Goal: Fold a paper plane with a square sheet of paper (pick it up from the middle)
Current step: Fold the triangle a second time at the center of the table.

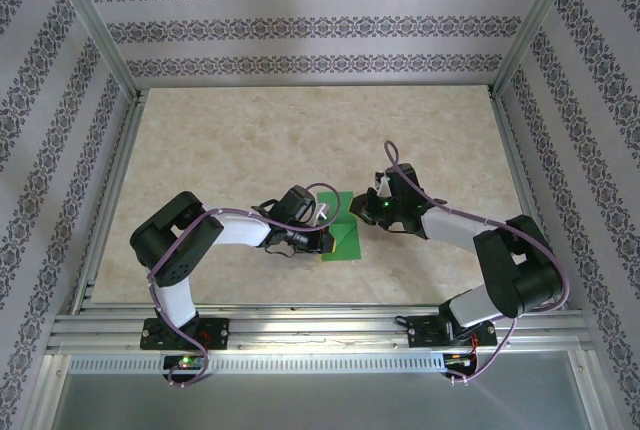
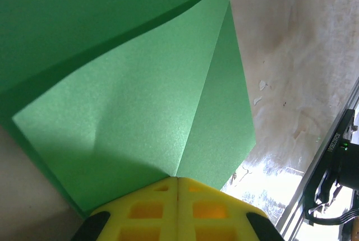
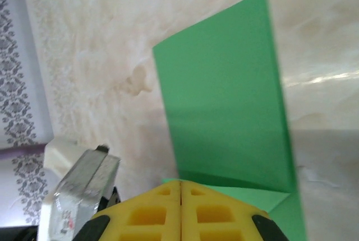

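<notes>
- Square sheet of paper (image 1: 342, 226) (image 2: 140, 112) (image 3: 224, 84): bright green, partly folded, on marbled bench (image 1: 300, 130) between both tools, near front edge.
- Left tool (image 1: 326, 236) (image 2: 178, 179): yellow fingers pressed together, sheet's crease running straight into their seam; sheet pinched.
- Right tool (image 1: 365, 212) (image 3: 180, 182): fingers closed tight, tips at sheet's edge, one panel rising beyond; grip on paper not clear.
- Writing: white lettering on black part (image 2: 336, 140) beside rail, too small to read.

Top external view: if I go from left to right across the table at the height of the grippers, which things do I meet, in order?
left arm → left gripper → green paper → right gripper → right arm
</notes>
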